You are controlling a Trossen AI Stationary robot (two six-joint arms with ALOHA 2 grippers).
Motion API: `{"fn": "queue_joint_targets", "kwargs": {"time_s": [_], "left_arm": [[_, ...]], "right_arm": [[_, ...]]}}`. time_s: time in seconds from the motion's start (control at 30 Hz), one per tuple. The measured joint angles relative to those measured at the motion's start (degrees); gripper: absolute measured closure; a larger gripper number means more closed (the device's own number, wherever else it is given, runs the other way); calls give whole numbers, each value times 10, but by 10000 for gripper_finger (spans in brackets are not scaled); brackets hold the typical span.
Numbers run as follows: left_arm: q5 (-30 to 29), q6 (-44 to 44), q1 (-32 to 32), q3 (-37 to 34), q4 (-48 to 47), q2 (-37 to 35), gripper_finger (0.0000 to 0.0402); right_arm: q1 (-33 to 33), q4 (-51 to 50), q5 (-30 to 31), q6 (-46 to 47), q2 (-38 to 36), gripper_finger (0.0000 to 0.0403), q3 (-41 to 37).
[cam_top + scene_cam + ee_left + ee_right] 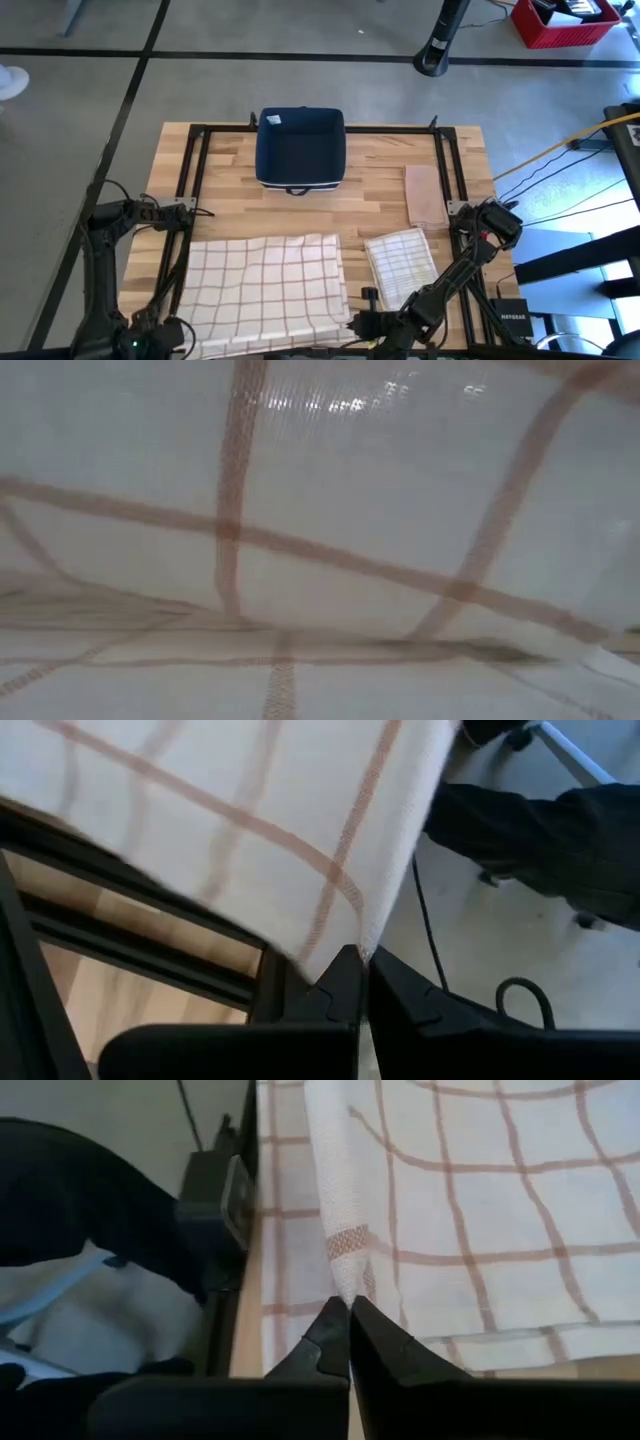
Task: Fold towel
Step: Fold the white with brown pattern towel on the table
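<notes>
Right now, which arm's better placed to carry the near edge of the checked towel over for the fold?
Neither alone, probably. The left gripper and right gripper are each shut on a near corner of the white towel with brown checks. The lift likely needs both together, towards the dark blue fabric bin.

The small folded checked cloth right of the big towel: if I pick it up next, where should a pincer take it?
Probably at the near edge of the small folded cloth, coming from the table's front. It lies flat in layers, so only an edge offers a pinch. The right pincer sits closest, but is shut on the big towel, as is the left pincer.
</notes>
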Motion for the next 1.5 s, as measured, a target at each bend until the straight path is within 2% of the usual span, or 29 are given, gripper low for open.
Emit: {"fn": "queue_joint_targets", "kwargs": {"time_s": [0.27,0.57,0.7,0.8,0.97,1.07,1.13,1.23,1.3,1.4,1.5], "left_arm": [[5,6,3,2,-27,43,401],[-12,3,12,-1,-55,59,401],[-12,5,12,-1,-54,59,382],[-12,5,12,-1,-54,59,351],[6,27,21,-1,-51,57,289],[21,45,34,-1,-49,49,266],[-7,50,41,0,-2,46,258],[-99,79,55,-3,-30,35,254],[-160,96,67,-1,-28,33,254],[-232,127,90,-14,-42,40,254],[-257,158,117,-49,-33,40,254]], "right_arm": [[0,-3,-24,0,19,400,0],[0,-9,-38,0,26,400,-1],[0,-10,-45,3,26,397,-1],[1,-17,-70,3,26,376,-3],[1,-21,-92,4,26,307,-2],[0,-41,-110,5,17,269,12],[-4,-63,-125,5,10,251,36],[-12,-101,-119,-2,7,237,73],[-20,-98,-69,-21,6,236,84],[-40,-74,37,-66,7,239,80],[-74,-70,68,-90,17,243,67]]}}
